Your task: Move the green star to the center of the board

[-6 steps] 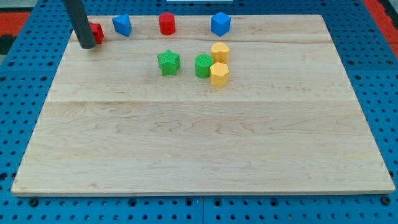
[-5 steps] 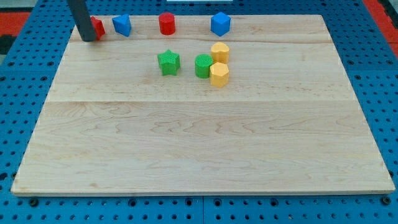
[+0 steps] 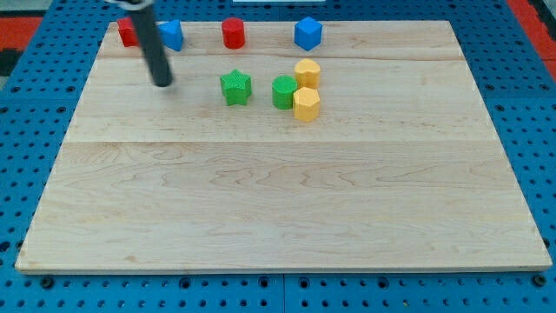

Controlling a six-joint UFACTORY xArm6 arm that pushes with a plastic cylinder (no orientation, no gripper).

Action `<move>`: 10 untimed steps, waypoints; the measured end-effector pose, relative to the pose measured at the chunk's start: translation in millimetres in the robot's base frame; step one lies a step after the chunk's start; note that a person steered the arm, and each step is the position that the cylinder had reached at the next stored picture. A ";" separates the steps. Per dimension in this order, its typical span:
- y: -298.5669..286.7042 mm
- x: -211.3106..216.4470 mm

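Observation:
The green star (image 3: 234,87) lies on the wooden board (image 3: 278,191), above the board's middle and a little left of centre. My tip (image 3: 162,82) is to the star's left, apart from it by a clear gap, at about the same height in the view. The dark rod rises from the tip up to the view's top and partly covers the red block (image 3: 129,31) and the blue block (image 3: 171,35) beside it.
A green block (image 3: 283,91) sits just right of the star, touching two yellow blocks (image 3: 307,73) (image 3: 306,103). A red cylinder (image 3: 232,33) and a blue block (image 3: 307,33) stand along the board's top edge.
My tip has moved right and down, from beside the red block at the top left corner to a spot left of the green star. The red block sits slightly higher.

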State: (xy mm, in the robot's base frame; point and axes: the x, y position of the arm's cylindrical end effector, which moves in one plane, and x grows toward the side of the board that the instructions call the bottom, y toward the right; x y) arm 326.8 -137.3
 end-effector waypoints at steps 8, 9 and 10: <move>160.3 36.2; 160.3 37.4; 150.1 12.3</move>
